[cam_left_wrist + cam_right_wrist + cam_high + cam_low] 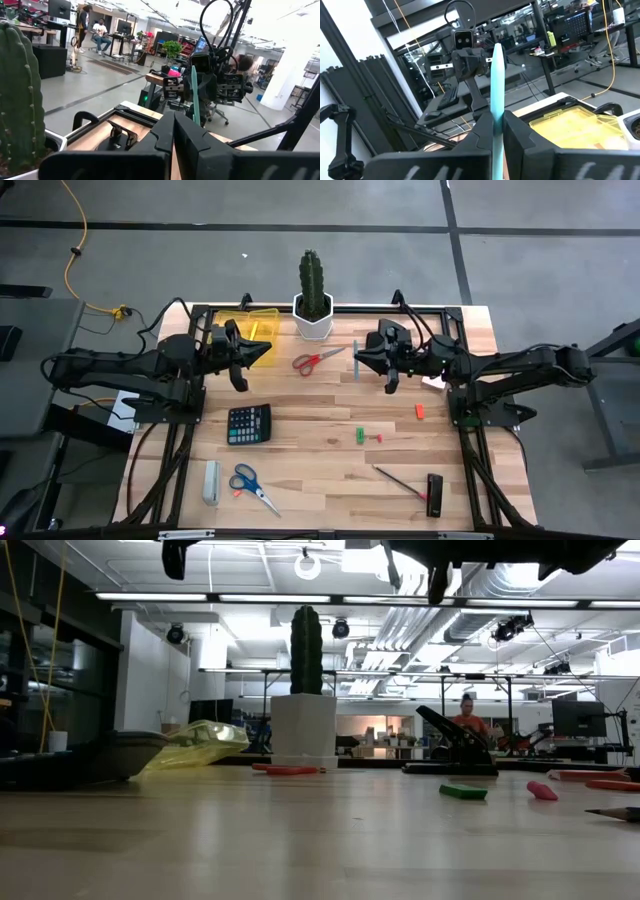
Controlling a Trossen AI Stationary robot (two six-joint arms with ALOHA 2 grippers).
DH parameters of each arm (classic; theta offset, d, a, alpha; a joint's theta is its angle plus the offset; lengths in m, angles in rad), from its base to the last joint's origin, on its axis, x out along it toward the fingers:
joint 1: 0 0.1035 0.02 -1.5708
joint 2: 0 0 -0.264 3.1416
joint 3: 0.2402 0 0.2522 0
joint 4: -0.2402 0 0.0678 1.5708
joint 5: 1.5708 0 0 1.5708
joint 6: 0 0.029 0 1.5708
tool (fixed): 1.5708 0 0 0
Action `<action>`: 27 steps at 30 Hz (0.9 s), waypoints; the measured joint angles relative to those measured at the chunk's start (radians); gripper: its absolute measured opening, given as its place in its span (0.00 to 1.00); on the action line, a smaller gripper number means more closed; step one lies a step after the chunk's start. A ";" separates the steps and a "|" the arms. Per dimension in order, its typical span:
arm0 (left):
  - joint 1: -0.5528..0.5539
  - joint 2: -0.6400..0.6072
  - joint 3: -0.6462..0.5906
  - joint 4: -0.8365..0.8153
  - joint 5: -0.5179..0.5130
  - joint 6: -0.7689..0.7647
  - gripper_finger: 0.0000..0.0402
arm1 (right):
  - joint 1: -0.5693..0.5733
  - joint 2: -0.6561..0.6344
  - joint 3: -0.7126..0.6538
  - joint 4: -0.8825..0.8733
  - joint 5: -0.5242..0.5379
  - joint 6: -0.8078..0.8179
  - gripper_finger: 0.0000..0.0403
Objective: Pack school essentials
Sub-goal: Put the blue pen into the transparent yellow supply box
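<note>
My right gripper (358,363) hangs above the table's middle, right of the red-handled scissors (318,360), shut on a teal pen (355,358). Facing it, my left gripper (239,368) is shut and empty beside the yellow pouch (252,332), which lies on the far left of the table. Lying flat on the table are the blue-handled scissors (252,486), a green block (360,436), a small red piece (379,437), an orange piece (420,411) and a thin dark stick (395,478). My right gripper pinches the teal pen between its two fingers, around the middle of the shaft (497,107). The fingers come level from the table's right and lie across the pen. The pen stands roughly upright, lifted clear of the table, its upper end (497,55) above the fingers.
A potted cactus (312,295) stands at the far edge between the arms. The black calculator (248,423) lies left of centre and the pale grey bar (211,482) near the front left. A black stapler-like thing (434,494) sits at the front right. People show in the room beyond.
</note>
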 joint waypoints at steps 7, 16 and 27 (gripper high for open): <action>0.000 0.194 0.026 0.073 0.101 -0.073 0.19 | 0.000 0.084 0.049 -0.002 0.015 -0.003 0.00; 0.000 0.497 0.181 0.162 0.219 -0.103 0.49 | 0.001 0.282 0.226 -0.005 -0.127 -0.057 0.00; 0.000 0.606 0.278 0.168 0.237 -0.075 0.52 | 0.001 0.338 0.320 -0.003 -0.159 -0.085 0.00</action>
